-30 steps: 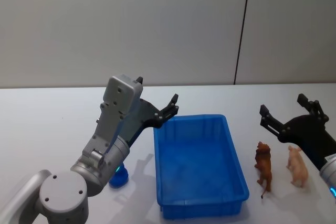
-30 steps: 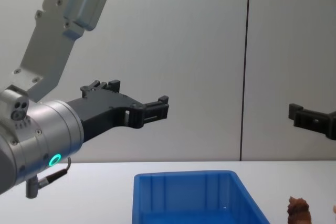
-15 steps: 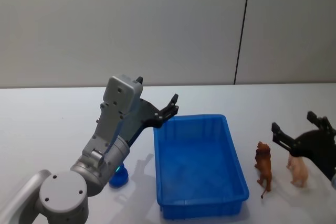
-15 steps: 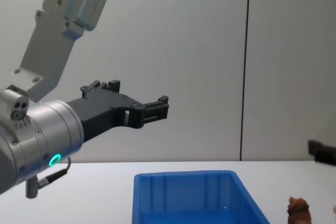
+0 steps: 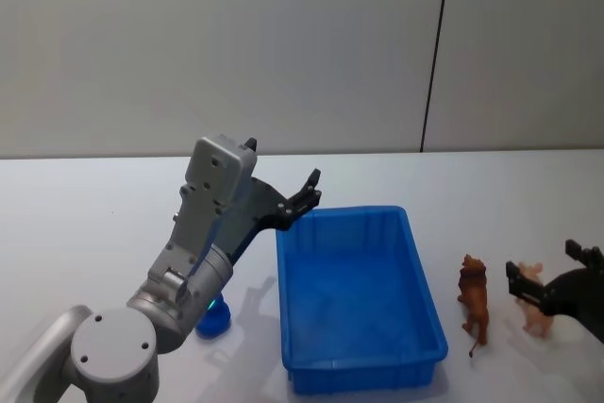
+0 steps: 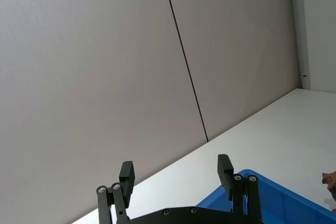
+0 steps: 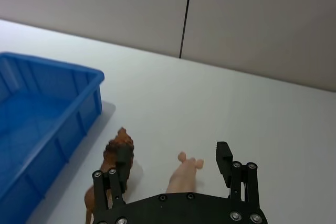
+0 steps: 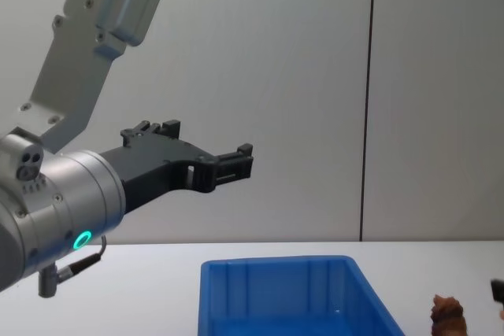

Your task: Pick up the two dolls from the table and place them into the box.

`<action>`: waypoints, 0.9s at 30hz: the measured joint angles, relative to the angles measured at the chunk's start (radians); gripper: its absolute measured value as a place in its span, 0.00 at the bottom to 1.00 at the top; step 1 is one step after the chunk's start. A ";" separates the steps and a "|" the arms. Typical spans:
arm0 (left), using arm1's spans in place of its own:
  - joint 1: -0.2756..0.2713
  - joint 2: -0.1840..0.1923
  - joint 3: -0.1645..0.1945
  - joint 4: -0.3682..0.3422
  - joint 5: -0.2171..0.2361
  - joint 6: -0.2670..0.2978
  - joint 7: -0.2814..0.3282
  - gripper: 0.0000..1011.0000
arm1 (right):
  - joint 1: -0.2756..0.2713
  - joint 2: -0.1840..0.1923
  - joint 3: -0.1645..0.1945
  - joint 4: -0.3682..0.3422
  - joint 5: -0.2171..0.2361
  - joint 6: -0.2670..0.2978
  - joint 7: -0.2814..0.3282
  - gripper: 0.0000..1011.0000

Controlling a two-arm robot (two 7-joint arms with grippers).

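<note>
Two dolls stand on the white table (image 5: 85,233) right of the blue box (image 5: 429,323): a reddish-brown lion (image 5: 474,296) and, farther right, a pink pig (image 5: 539,321). My right gripper (image 5: 545,269) is open and low over the pig. In the right wrist view the pig (image 7: 184,174) lies between the fingers of the right gripper (image 7: 173,156), and the lion (image 7: 110,153) stands just beside one finger. My left gripper (image 5: 283,172) hangs open in the air by the box's far left corner, holding nothing.
A small blue object (image 5: 213,320) lies on the table under my left arm, left of the box. The box (image 7: 52,69) looks empty inside. White tabletop stretches behind the dolls to a grey wall with a dark vertical seam (image 5: 434,54).
My right gripper has come down and drawn back toward the table's near right, from above the lion and pig to low over the pig. Left arm, box and dolls have not moved.
</note>
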 joint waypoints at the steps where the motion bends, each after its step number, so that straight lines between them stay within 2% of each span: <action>1: 0.000 0.000 0.000 0.000 0.000 0.000 0.000 0.99 | 0.003 0.000 0.000 0.007 -0.005 0.007 0.006 0.99; 14: 0.000 0.000 0.000 0.000 0.000 0.000 0.000 0.99 | 0.037 -0.014 -0.013 0.088 -0.036 0.067 0.042 0.99; 27: 0.000 0.000 0.000 0.000 0.000 0.000 0.000 0.99 | 0.068 -0.034 -0.024 0.153 -0.040 0.130 0.061 0.99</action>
